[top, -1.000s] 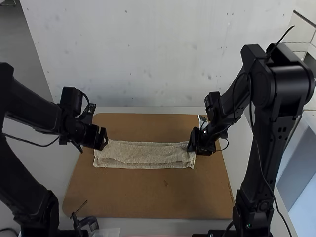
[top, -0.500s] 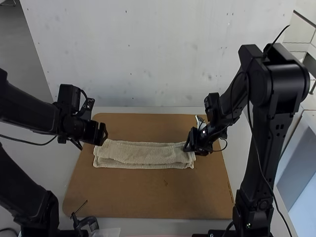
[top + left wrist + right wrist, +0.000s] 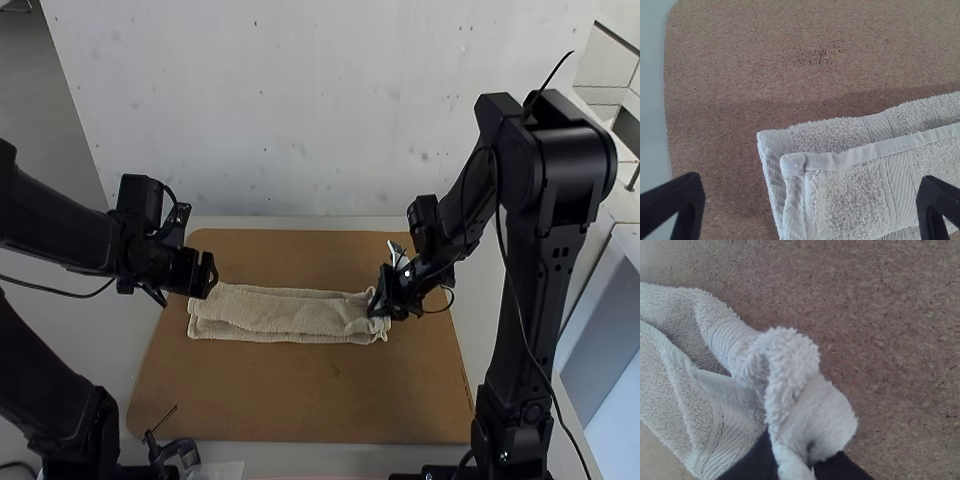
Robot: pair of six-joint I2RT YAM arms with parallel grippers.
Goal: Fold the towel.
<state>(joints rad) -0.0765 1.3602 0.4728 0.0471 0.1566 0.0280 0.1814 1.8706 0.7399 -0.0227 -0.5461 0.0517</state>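
The cream, bumpy cloth towel (image 3: pixel 270 312) lies in a long folded strip on the flat brown board (image 3: pixel 300 400), nearer the far edge than the near edge. The black right gripper (image 3: pixel 381 306) seems to pinch its bunched-up right end, though that spot is dark. The black left gripper (image 3: pixel 207 278) has its 2 fingers wide apart by the other end, near the board's left edge.

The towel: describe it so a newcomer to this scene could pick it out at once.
A large brown board lies on the table. Across its middle lies the towel, a long, folded cream strip, one end bunched in the right gripper. Its pale, fuzzy pile sets it apart from the brown board and black gripper.
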